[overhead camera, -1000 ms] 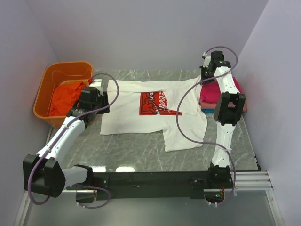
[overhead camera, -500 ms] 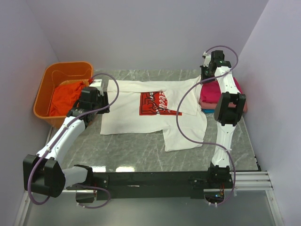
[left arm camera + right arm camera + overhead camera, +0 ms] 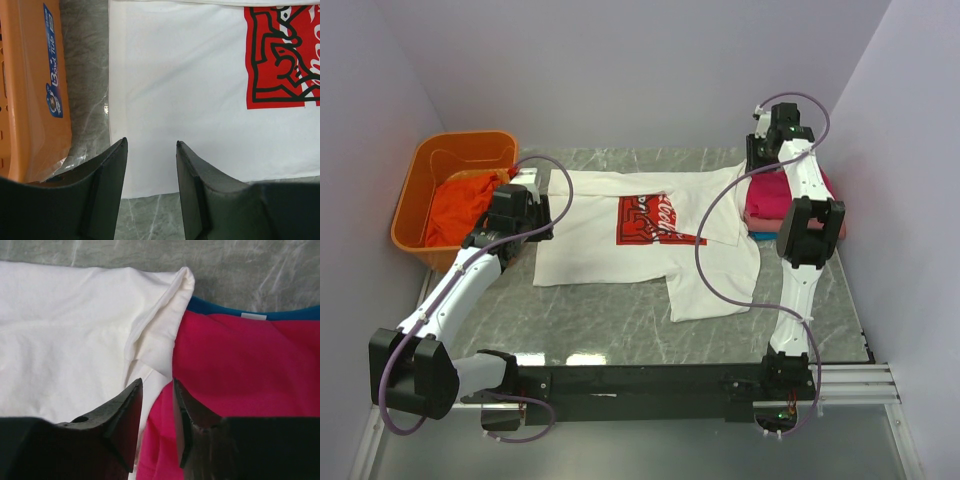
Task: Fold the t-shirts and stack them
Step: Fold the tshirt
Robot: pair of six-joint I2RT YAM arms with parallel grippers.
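Note:
A white t-shirt [image 3: 610, 245] with a red rectangular print [image 3: 650, 220] lies spread flat on the table. My left gripper [image 3: 525, 215] hovers open over its left part; in the left wrist view the gripper [image 3: 150, 142] has white cloth [image 3: 190, 90], the print [image 3: 280, 55], the orange basket and grey marble beyond it. My right gripper [image 3: 760, 165] is at the shirt's far right sleeve. In the right wrist view it [image 3: 157, 381] is open with a narrow gap, above where the white sleeve [image 3: 160, 330] overlaps a magenta shirt [image 3: 240, 365] lying on a blue one [image 3: 280, 315].
An orange plastic basket [image 3: 425, 165] at the far left holds an orange-red shirt [image 3: 460, 205]; its wall [image 3: 30, 90] is close to my left fingers. The folded magenta and pink pile [image 3: 775, 200] sits against the right wall. Grey marble table [image 3: 600, 310] shows in front.
My right wrist has shifted slightly towards the far right. The left arm and the white shirt have not moved.

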